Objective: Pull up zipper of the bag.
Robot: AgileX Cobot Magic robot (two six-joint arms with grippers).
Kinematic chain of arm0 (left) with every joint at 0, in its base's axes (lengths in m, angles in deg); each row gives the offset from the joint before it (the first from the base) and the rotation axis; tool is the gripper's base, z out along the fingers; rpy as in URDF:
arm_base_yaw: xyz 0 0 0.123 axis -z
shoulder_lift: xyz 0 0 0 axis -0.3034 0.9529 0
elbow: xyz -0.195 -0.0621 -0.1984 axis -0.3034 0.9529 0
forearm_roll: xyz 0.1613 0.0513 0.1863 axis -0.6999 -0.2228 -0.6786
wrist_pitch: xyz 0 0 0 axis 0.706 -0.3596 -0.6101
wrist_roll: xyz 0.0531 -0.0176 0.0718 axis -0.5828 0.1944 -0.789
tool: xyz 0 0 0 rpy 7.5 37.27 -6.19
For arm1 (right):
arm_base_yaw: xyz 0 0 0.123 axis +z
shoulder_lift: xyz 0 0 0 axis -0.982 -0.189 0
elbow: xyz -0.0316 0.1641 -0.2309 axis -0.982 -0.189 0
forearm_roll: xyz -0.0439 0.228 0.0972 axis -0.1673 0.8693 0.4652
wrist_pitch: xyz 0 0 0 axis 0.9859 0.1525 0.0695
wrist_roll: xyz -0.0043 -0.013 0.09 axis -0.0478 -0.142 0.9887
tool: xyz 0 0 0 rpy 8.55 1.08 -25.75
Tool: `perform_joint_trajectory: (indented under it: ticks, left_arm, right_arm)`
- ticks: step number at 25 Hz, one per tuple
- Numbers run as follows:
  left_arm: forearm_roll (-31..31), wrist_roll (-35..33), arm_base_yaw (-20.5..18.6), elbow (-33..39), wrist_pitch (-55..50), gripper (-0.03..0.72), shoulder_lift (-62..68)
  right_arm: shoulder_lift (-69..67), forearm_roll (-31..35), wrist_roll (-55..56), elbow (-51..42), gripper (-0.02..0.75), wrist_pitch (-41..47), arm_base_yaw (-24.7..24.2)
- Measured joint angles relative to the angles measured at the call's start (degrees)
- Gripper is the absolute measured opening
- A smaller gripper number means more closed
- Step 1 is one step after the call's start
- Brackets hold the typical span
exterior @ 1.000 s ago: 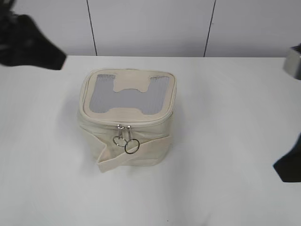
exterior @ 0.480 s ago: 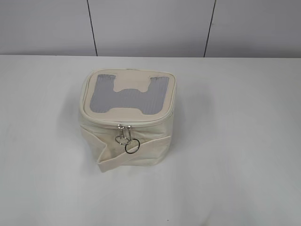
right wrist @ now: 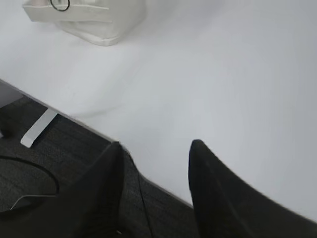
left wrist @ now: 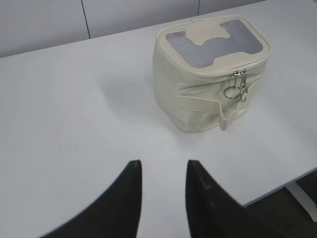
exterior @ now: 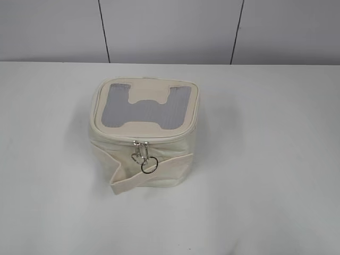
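Note:
The cream bag (exterior: 142, 159) stands on the white table (exterior: 265, 159), lid up, with a grey mesh panel and H-shaped patch. Its zipper slider with round ring pulls (exterior: 143, 155) hangs at the front of the lid rim, over the wide strap. In the left wrist view the bag (left wrist: 198, 99) lies ahead to the right, zipper pulls (left wrist: 237, 89) facing right. My left gripper (left wrist: 163, 168) is open and empty above bare table, well short of the bag. My right gripper (right wrist: 156, 148) is open and empty over the table's front edge; the bag's base (right wrist: 94, 22) shows at the top left. Neither gripper shows in the exterior view.
The table's front edge (right wrist: 84, 121) runs diagonally through the right wrist view, with dark floor, a table leg (right wrist: 38, 128) and a cable (right wrist: 29, 168) below it. A grey panelled wall (exterior: 170, 29) stands behind the table.
One second ago dark arm parts showed at the left and right edges of the exterior view; they have since withdrawn out of it. The bag has not moved.

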Motion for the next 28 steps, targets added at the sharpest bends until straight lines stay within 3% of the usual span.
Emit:
perform_joint_trajectory:
  ticks: [7,19,22,28]
  left_arm:
    - [0.2,0.0,0.0,0.0,0.4,0.236,0.0]
    - [0.3,0.0,-0.4,0.0,0.4,0.236,0.0]
    - [0.4,0.0,-5.0,0.0,0.4,0.236,0.0]
    - [0.4,0.0,-21.1,0.1,0.4,0.236,0.0]
  right_arm:
    - [0.0,-0.6,0.0,-2.7,0.351,-8.0,0.0]
    - [0.0,-0.6,0.1,-2.8,0.351,-8.3,-0.4]
    - [0.0,-0.6,0.1,-2.8,0.352,-8.3,-4.9]
    - [0.0,-0.6,0.1,-2.8,0.352,-8.4,-20.8]
